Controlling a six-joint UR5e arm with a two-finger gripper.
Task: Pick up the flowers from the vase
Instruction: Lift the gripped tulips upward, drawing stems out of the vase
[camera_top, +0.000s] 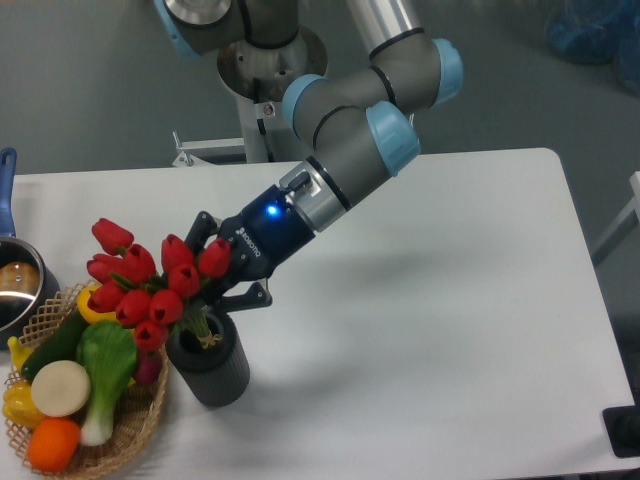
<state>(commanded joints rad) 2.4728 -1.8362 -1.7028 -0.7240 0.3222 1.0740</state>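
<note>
Table in white carries everything. Arm slants down from the upper middle toward the left. Wicker basket of vegetables sits at the left edge, touching the vase, which stands upright beside it. Flowers lean left over the basket, stems at the vase mouth. Hand is clamped on the flowers just above the vase.

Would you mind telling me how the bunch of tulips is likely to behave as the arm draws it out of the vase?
The flowers probably stay bunched and fairly stiff: the buds fan out leftward without drooping. They seem light, since the pincer carries them by the stems alone. The vase stands upright and looks stable, but its narrow mouth could catch leaves and tip it.
</note>
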